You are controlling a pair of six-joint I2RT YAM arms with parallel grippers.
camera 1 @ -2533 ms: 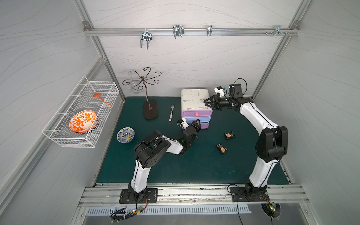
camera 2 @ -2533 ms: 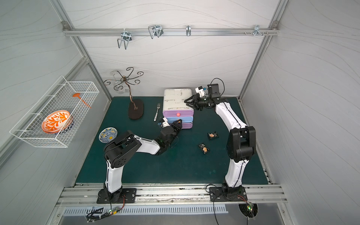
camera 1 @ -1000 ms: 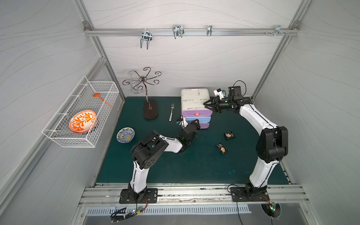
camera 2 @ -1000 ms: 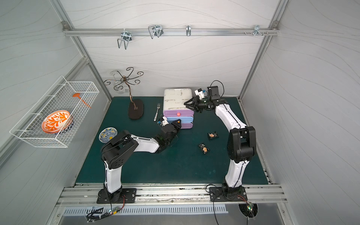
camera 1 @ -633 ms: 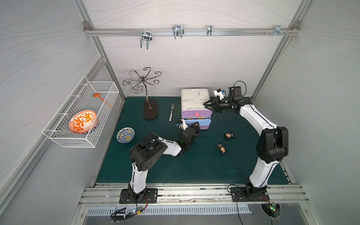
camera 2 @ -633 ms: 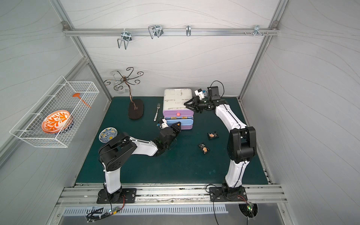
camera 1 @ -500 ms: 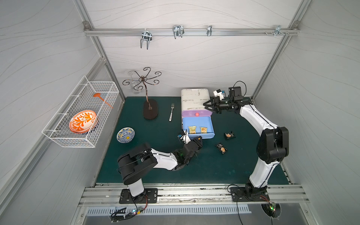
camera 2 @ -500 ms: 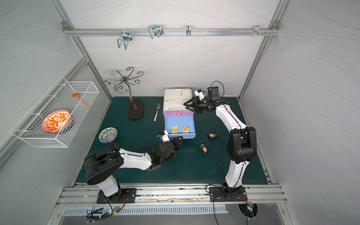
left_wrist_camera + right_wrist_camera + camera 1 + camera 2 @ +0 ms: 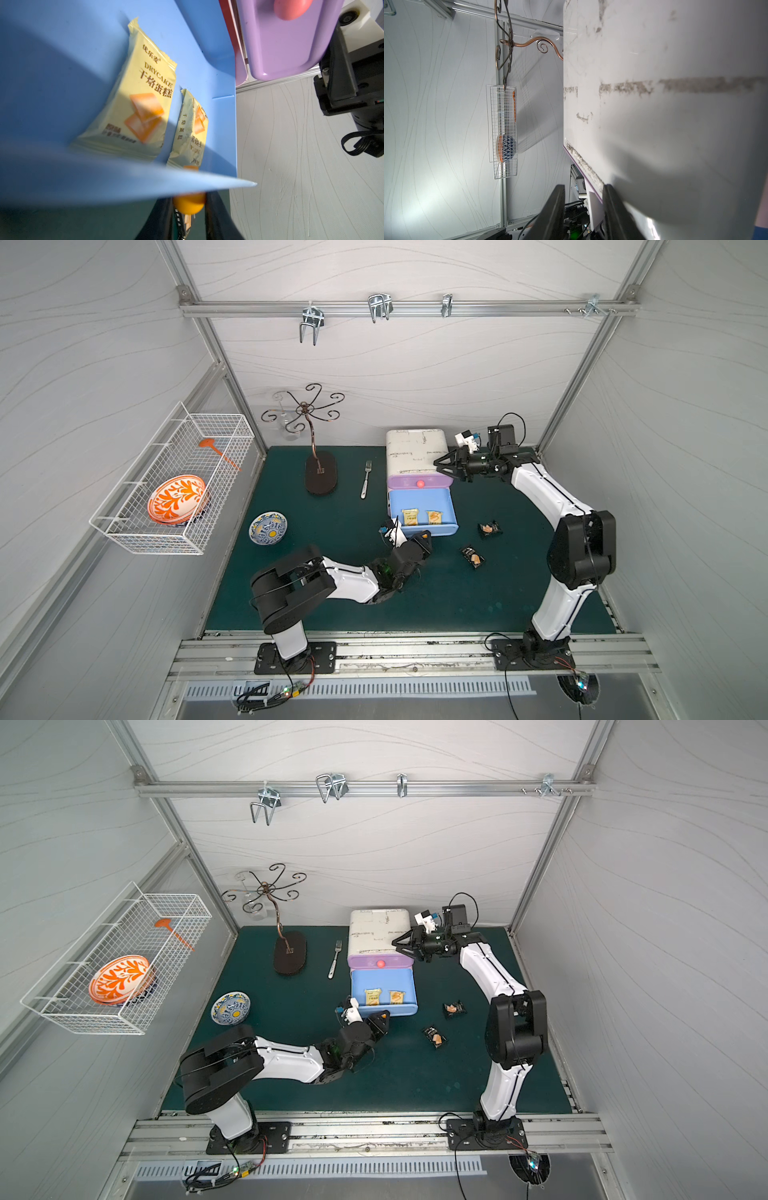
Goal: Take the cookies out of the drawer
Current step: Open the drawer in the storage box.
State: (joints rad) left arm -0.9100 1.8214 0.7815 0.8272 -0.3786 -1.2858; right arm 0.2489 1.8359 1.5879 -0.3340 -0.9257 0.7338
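Nearest the front of the green mat (image 9: 457,601), a black cookie packet (image 9: 473,556) lies flat in the open. A second black cookie packet (image 9: 489,529) sits a bit further back. Both are right of the drawer and well apart from either arm.

About level with that one, the left gripper (image 9: 423,536) is pinched onto the little orange knob (image 9: 189,204) on the front of the blue drawer (image 9: 441,529) (the left wrist view shows the knob squeezed between the two dark fingers (image 9: 217,220)). Way over by the left wall there's a blue-and-yellow bowl (image 9: 268,528).

The drawer sticks out open, and two yellow cookie packets (image 9: 410,517) (image 9: 434,516) sit side by side on its floor near the front wall, nothing touching them.

Behind that is the purple drawer (image 9: 405,482), closed, under the white cabinet (image 9: 415,452). A fork (image 9: 365,485) lies on the mat just left of it.

The right gripper (image 9: 437,464) is at the cabinet's top right corner, jaws part-way spread. In the right wrist view the cabinet edge runs between the fingers, against one with a gap to the other, so it's not clamping anything.
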